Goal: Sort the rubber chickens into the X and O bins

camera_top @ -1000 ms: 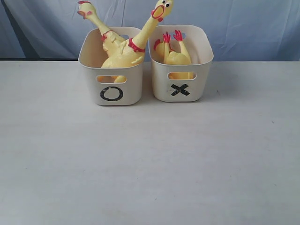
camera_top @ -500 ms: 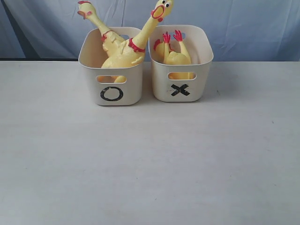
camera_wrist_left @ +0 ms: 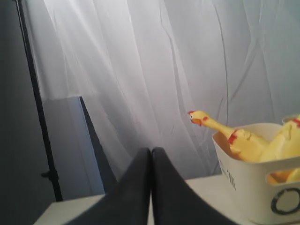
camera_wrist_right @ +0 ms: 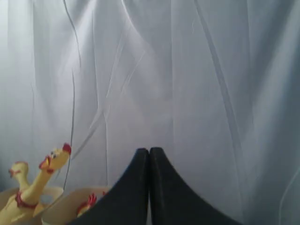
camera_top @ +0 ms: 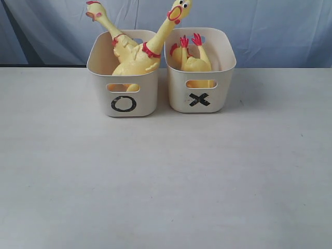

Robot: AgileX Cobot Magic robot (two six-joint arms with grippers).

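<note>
Two large rubber chickens stand in the O bin, their necks sticking up and out; one head leans over toward the X bin. Inside the X bin a smaller chicken lies feet up, red feet showing. No arm appears in the exterior view. In the left wrist view my left gripper is shut and empty, off to the side of the O bin. My right gripper is shut and empty too, with the chickens off to one side of it.
The two bins stand side by side at the back of a pale table. A white-blue curtain hangs behind them. A dark stand pole rises at the table's corner in the left wrist view.
</note>
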